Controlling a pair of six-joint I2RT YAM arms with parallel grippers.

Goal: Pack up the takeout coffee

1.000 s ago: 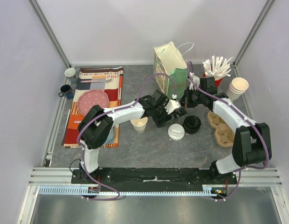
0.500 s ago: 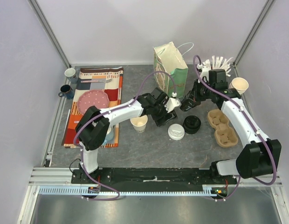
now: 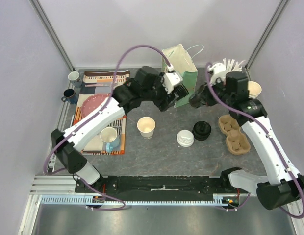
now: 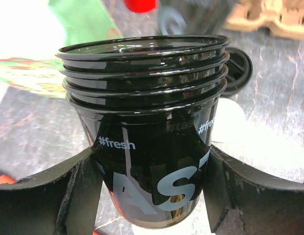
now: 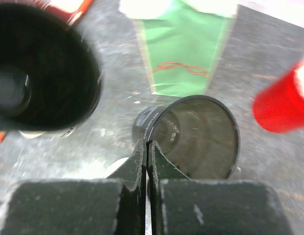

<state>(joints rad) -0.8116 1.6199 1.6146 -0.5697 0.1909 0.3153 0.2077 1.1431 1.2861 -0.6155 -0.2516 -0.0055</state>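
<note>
A white lid lies on the tabletop (image 3: pixel 162 152), just beside a black lid (image 3: pixel 201 130). Farther back, the left end effector (image 4: pixel 152 169) clamps a stack of black cups (image 4: pixel 147 98); the right end effector (image 5: pixel 147 146) pinches the rim of a single black cup (image 5: pixel 198 139).

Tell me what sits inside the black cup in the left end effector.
Several more black cups are nested inside the outer black cup gripped by the left end effector, rims stacked. Whether the topmost holds anything is hidden.

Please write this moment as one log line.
left gripper: holds black cup stack | right gripper: shut, pinches rim of single black cup
</note>
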